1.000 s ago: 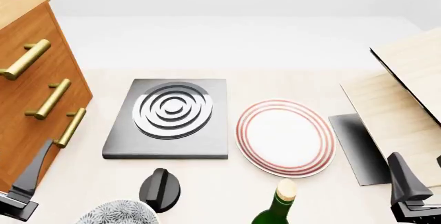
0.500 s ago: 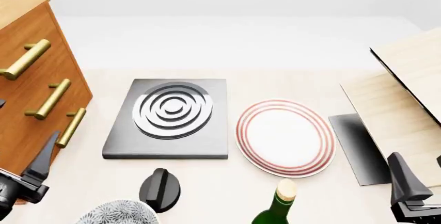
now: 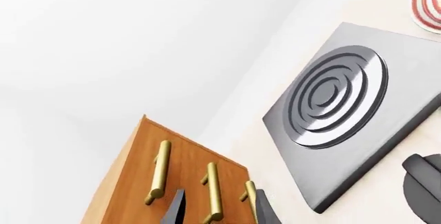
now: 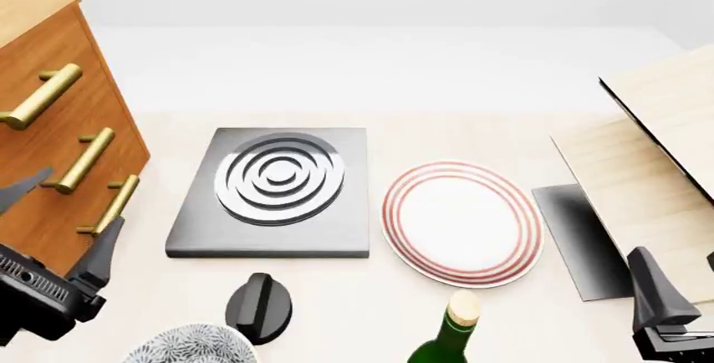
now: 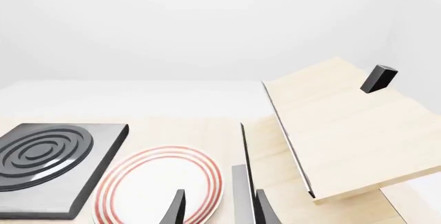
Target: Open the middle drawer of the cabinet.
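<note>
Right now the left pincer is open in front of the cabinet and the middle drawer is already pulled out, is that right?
Not quite. The left pincer is open in front of the cabinet, but the middle drawer is closed, its front flush with the other two. The front view shows this.

No text, label, brand, number or sign can be read in any view. The green bottle (image 4: 446,335), at 6 o'clock in the front view, shows no readable label.
</note>
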`<act>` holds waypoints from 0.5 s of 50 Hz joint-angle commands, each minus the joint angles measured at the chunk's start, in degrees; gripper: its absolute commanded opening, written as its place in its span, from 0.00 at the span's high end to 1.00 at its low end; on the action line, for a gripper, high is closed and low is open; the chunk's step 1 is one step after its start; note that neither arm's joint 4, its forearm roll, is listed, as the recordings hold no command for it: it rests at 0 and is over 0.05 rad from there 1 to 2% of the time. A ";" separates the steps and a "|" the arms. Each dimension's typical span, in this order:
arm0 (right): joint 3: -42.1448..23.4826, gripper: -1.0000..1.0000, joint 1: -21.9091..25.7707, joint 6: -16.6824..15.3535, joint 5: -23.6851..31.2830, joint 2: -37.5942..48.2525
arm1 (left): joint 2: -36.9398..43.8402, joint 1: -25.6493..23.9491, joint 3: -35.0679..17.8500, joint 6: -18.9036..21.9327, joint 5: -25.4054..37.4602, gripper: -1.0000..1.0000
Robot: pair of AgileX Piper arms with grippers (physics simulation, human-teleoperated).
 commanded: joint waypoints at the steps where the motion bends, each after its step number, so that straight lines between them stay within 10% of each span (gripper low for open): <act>1: -0.08 0.00 -0.01 0.08 -0.19 0.00 | 3.71 0.53 2.16 1.29 -3.86 0.00; 25: -0.08 0.00 -0.01 0.07 -0.18 0.00 | 10.06 2.26 5.01 6.99 -11.00 0.00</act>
